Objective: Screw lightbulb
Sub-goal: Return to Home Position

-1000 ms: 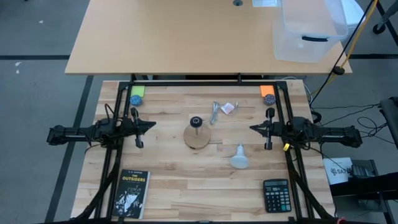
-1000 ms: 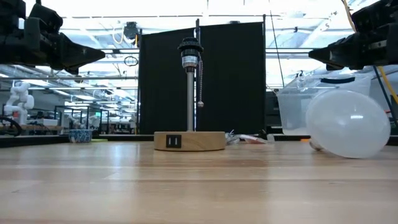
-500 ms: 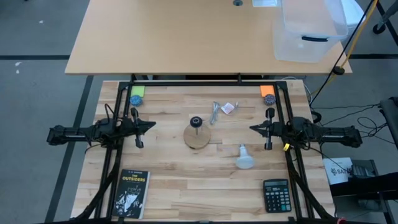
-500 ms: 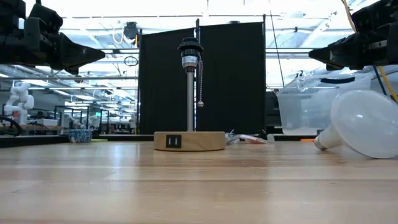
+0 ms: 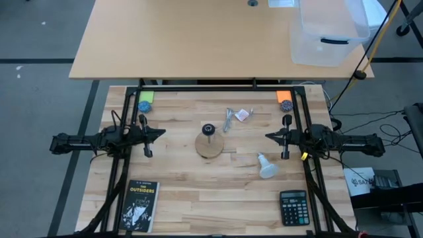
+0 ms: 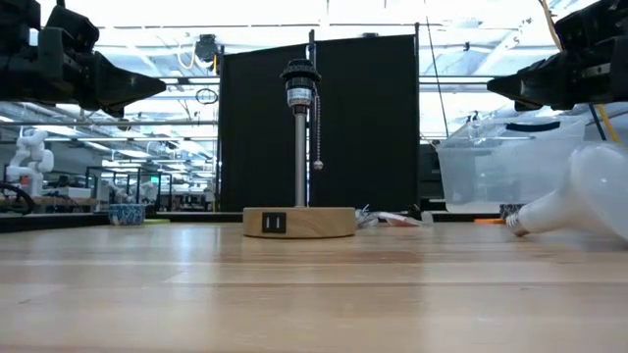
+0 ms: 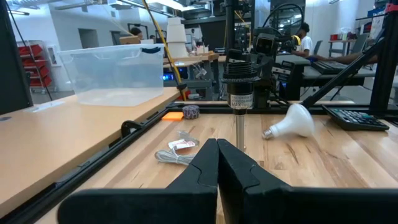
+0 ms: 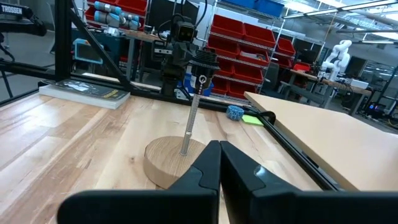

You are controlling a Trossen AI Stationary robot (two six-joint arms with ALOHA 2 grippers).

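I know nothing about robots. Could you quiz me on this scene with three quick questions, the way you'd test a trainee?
1. True or false: the small white frosted lightbulb is screwed into the black socket of the tan wooden lamp stand.
2. Pick one. The left claw and the right claw are: A) both open; B) both shut and empty; C) one of them holding the lightbulb.
3. Fill in the blank: the lightbulb lies on its side on the wooden table, nearer the ____ claw.

Key: 1 false, as the socket is empty and the lightbulb lies loose on the table; 2 B; 3 right.
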